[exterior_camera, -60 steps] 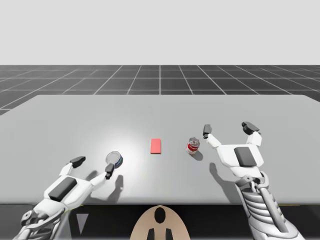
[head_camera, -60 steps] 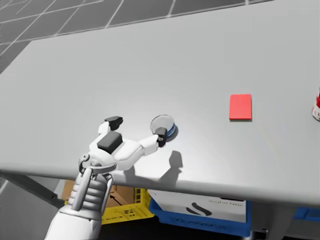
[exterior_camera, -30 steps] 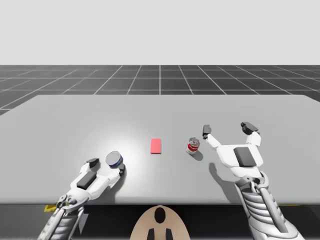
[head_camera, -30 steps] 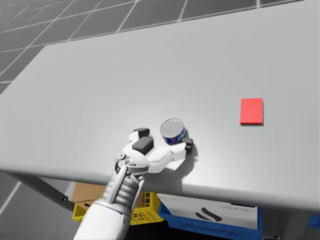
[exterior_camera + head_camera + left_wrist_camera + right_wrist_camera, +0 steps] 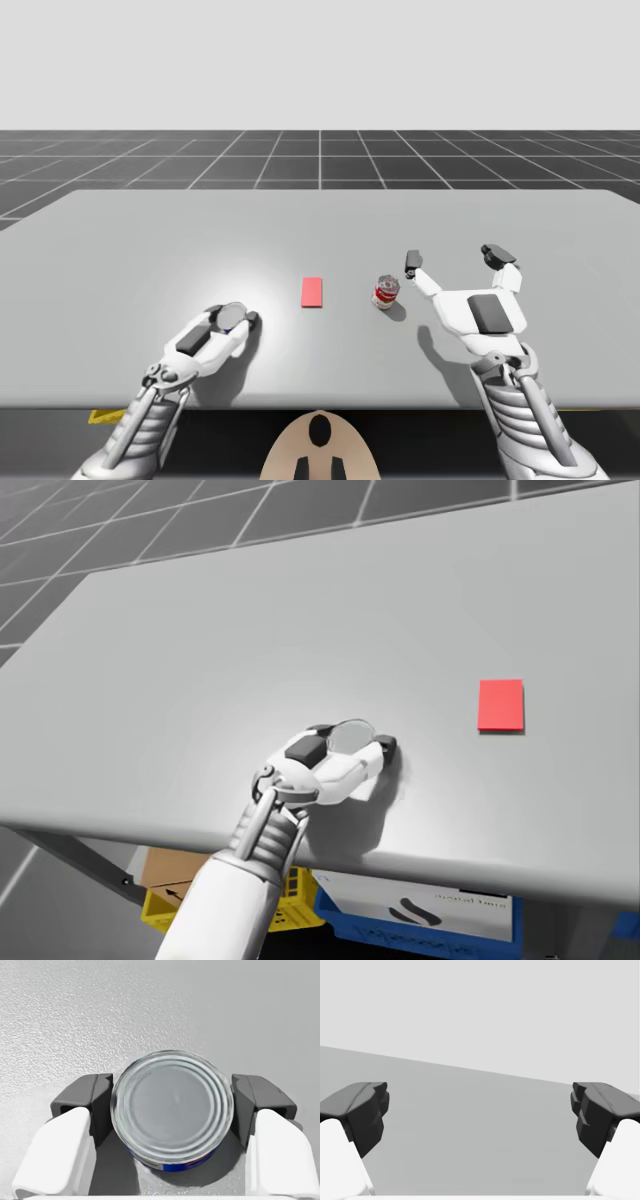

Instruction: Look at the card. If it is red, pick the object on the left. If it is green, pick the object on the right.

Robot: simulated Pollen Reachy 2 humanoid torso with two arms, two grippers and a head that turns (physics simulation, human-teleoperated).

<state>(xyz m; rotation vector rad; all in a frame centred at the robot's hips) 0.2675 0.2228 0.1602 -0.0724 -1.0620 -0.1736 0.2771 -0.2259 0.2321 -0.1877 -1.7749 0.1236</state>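
Note:
The card [image 5: 312, 292] [image 5: 500, 704] is red and lies flat mid-table. Left of it stands a short blue can [image 5: 231, 317] [image 5: 350, 736] [image 5: 172, 1105] with a silver lid. My left gripper [image 5: 232, 316] [image 5: 352, 737] [image 5: 172, 1110] reaches down over it, shut on the can with one dark pad against each side. To the right of the card stands a red and white can [image 5: 386, 292]. My right gripper [image 5: 455, 257] [image 5: 480, 1115] hovers open just right of that can, with nothing between its fingers.
The grey table [image 5: 150, 240] stretches far back and to both sides. Its near edge [image 5: 450, 865] runs just behind my left wrist. Under the table sit a yellow crate [image 5: 175, 908], a cardboard box [image 5: 165, 868] and a blue and white box [image 5: 420, 915].
My left gripper swung in from beside the blue can to straddle it, and its fingers closed onto its sides. The right arm stayed put. My head turned slightly over the first half second.

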